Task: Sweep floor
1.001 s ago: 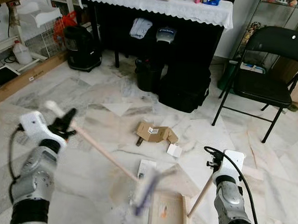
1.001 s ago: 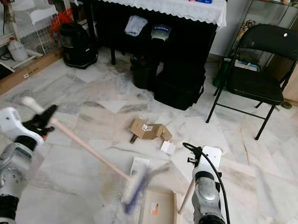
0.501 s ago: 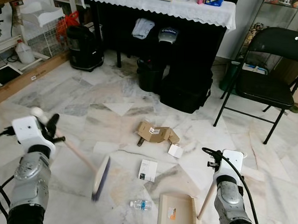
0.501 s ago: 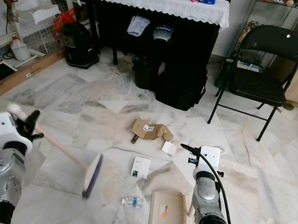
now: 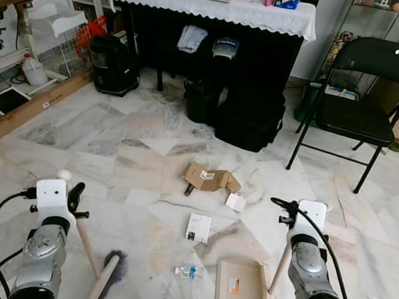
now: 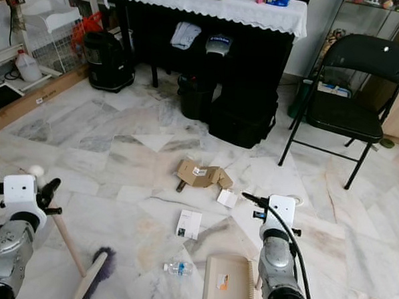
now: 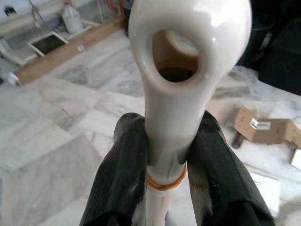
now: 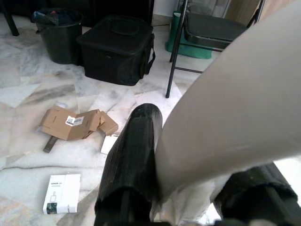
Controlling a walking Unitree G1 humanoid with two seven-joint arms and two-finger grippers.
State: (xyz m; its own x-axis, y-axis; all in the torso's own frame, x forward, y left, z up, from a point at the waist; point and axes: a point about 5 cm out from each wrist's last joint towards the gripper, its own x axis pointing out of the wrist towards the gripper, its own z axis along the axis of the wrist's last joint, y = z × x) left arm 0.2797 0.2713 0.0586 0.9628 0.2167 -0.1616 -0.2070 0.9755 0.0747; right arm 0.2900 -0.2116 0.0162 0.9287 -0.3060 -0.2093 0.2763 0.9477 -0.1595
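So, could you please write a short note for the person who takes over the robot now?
Left hand: shut on the broom handle; broom head on the floor by the robot's left side.
Right hand: shut on the dustpan handle; dustpan flat on the floor in front.
Done: nothing in the dustpan yet.
Left: sweep in the small bottle, white box, paper piece and torn cardboard.

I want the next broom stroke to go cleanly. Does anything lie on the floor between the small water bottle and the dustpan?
Nothing visible does. The water bottle lies on bare marble just left of the dustpan, which the right gripper holds by its handle. The broom, in the left gripper, rests further left; the white box lies beyond.
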